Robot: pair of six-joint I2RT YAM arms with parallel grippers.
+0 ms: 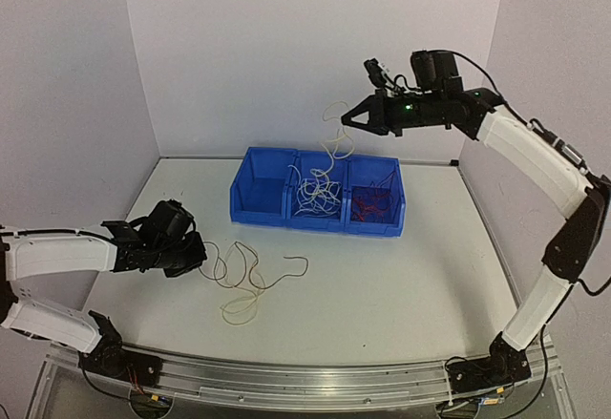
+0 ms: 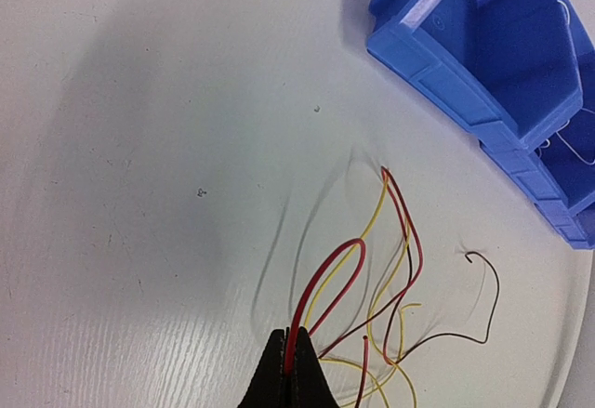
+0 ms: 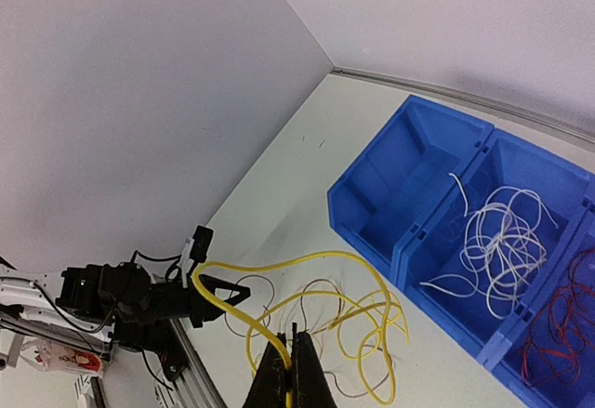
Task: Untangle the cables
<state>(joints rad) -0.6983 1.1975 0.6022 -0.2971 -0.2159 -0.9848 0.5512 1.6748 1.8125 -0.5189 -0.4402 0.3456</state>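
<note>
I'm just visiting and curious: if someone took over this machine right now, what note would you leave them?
Left end effector: shut on a red cable of the tangle on the table.
Right end effector: shut on a yellow cable, raised above the blue bin.
Done: white cables and red cables lie in separate compartments; the left compartment is empty.
Left: separate the red, yellow and brown tangle.

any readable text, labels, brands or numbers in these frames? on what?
None legible.
Blue bins: no label or marking shows.
Robot arms: no brand or number readable.
White object with red marks, low at the left of the right wrist view: possibly print, too blurred to read.
</note>
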